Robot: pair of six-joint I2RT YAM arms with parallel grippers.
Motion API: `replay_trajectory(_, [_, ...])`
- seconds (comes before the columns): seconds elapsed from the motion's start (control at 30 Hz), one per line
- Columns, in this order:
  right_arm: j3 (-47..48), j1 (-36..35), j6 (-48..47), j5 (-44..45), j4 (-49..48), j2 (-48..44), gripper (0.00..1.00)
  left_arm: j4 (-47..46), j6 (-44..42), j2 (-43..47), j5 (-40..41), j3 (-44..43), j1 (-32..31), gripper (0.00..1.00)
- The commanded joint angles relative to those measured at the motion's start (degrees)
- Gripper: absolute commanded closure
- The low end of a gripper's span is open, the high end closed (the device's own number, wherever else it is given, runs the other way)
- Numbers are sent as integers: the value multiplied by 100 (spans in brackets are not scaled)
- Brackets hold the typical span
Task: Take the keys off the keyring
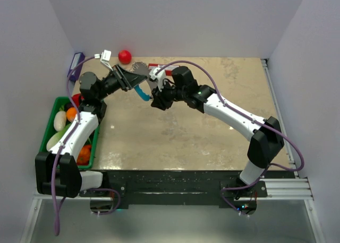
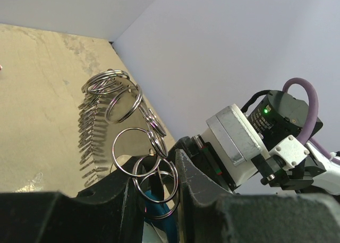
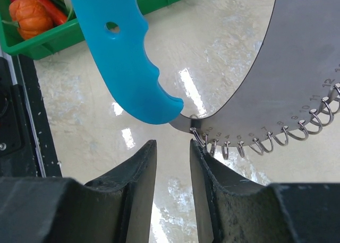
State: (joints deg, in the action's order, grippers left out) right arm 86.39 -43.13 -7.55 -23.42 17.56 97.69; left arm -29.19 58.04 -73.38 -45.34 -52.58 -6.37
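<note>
The keyring (image 1: 139, 69) is a grey metal arc strung with several silvery split rings, with a light-blue curved handle (image 1: 141, 93) hanging from it. It is lifted off the table at the back left. My left gripper (image 1: 127, 79) is shut on it: in the left wrist view the rings (image 2: 125, 102) fan out above the jaws, and rings and blue piece sit between them (image 2: 156, 185). My right gripper (image 1: 158, 100) is open just under the arc (image 3: 303, 68), its gap (image 3: 172, 145) empty. One fingertip (image 3: 197, 147) touches the first ring beside the blue handle (image 3: 122, 57). The keys do not show.
A green bin (image 1: 62, 98) of toy vegetables stands at the left table edge, by my left arm. A red ball (image 1: 124, 55) lies near the back wall. A red box (image 1: 166, 67) sits behind the right wrist. A purple item (image 1: 76, 62) leans at the left wall.
</note>
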Motion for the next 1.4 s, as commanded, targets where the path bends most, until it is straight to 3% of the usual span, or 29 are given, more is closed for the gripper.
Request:
replay_trajectory(0.0, [229,59,-80,127,-7,-145,63,-447,129,193,-89,46,83,100])
replay_trajectory(0.63, [545,218,-71,-259,10,92,57,-544,172,193,-124,72,92,100])
replay_trajectory(0.83, [625,218,-53,-268,28,207,67,-579,181,175,-133,90,92,100])
replay_trajectory(1.2, [405,218,-106,-154,-60,180,68,-614,199,175,-142,90,101,100])
replay_trajectory(1.37, [440,218,-132,-172,-60,189,75,-614,199,167,-142,99,101,100])
